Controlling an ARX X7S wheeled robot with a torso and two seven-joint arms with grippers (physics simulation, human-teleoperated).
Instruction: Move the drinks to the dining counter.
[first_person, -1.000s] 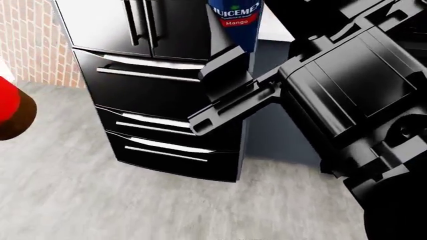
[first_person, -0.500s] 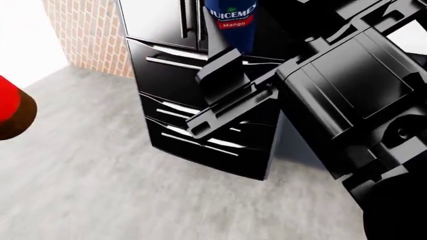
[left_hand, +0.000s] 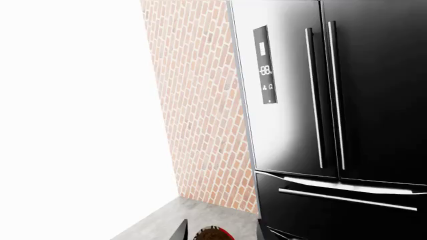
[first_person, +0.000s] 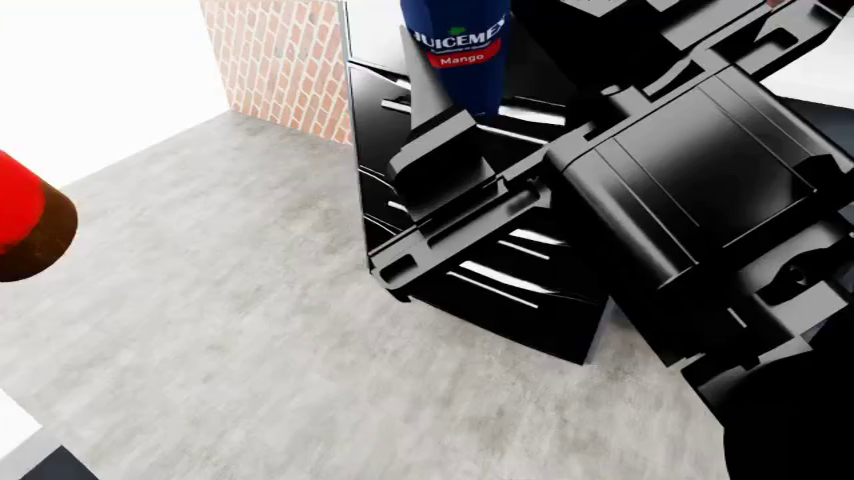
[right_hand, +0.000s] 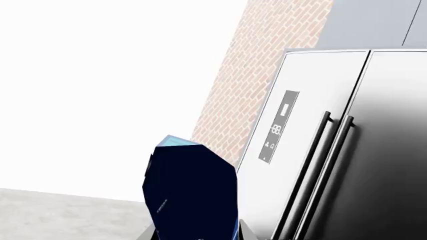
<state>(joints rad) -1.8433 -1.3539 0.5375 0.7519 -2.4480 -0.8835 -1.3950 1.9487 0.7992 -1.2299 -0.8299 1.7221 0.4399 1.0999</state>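
A grey concrete-look floor (first_person: 227, 330) fills most of the head view, meeting a red brick wall (first_person: 274, 60) and a plain white wall to its left. Against the brick stands a black fridge (left_hand: 333, 100) with two long vertical door handles, a small lit display panel on the left door, and drawers below with silver bar handles.

The right arm's black body covers much of the head view and hides the fridge's right side. The right gripper (first_person: 447, 150) is only partly seen: one dark finger rises beside the carton (first_person: 458, 50), whose top is cut off by the picture's upper edge. In the right wrist view the carton (right_hand: 190, 192) fills the lower middle, seated at the gripper, so that gripper is holding it. The carton stands upright, long axis vertical, its "Mango" label facing the head camera.

The bottle (first_person: 24, 225) shows only at the head view's left edge, red label above a brown rounded end, lying slantwise. In the left wrist view just its round end (left_hand: 213, 234) peeps in beside a dark finger; the left gripper's state cannot be told.
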